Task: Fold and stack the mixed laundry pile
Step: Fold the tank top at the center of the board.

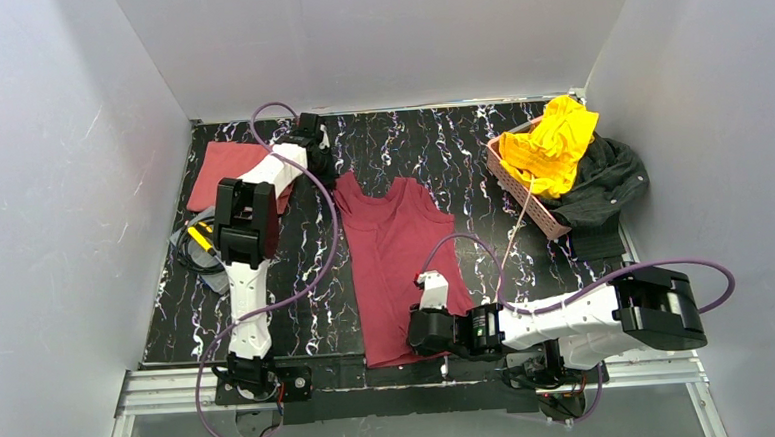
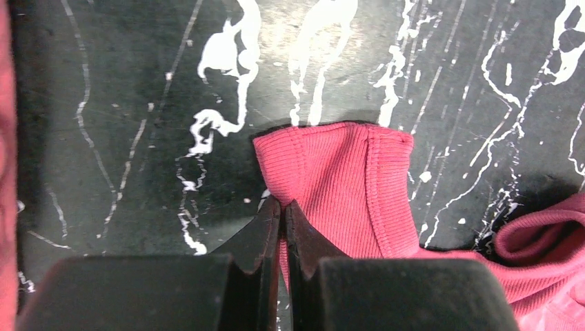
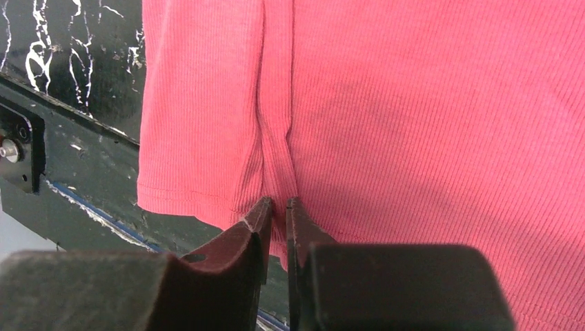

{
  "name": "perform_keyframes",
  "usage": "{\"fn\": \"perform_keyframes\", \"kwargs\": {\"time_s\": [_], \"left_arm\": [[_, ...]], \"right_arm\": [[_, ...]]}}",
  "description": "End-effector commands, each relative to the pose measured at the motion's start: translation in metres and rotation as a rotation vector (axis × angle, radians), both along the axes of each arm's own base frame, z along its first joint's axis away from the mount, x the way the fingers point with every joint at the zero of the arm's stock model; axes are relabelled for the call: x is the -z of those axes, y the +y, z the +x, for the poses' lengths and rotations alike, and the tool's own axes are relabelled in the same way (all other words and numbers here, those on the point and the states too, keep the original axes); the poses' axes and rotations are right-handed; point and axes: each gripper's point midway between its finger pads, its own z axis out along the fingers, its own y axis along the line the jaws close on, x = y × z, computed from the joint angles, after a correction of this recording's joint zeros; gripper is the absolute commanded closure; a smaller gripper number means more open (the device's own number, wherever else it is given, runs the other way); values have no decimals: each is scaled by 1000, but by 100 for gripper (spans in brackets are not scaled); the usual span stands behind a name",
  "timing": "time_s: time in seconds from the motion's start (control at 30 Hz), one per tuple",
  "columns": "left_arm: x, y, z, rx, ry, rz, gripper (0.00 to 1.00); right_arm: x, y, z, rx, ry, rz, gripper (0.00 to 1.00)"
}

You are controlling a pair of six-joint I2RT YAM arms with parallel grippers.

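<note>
The desk [image 1: 430, 146] is black, streaked with white marble-like veins. The ribbed top [image 1: 395, 248] is dark maroon from above and a pinker red in the wrist views. One salmon-red garment [image 1: 223, 167], one bright yellow garment [image 1: 555, 145], one charcoal-black garment [image 1: 607, 182] – all plain. The lattice basket [image 1: 523, 196] is pink, the cord [image 1: 517, 229] cream, the cables [image 1: 329, 232] purple
</note>
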Motion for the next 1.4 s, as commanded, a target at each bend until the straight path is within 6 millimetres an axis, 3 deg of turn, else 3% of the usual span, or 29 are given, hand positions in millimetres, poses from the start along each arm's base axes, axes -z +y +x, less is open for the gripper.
{"fn": "perform_keyframes", "kwargs": {"time_s": [0.0,0.13,0.67,0.93,1.37], "left_arm": [[-13,31,-4,-66,-12,74,100],[-22,35,-1,-83,-37,61,100],[-44,22,7,-45,-61,12,100],[-54,7,7,29,-59,90,100],[-51,-28,21,115,-37,169,100]], "right_arm": [[4,-6,-2,18,8,-26,84],[0,-6,-2,21,4,-26,99],[-12,-3,-19,14,19,7,99],[-8,-7,-19,28,18,6,99],[-1,-11,-19,42,27,-2,99]]}}
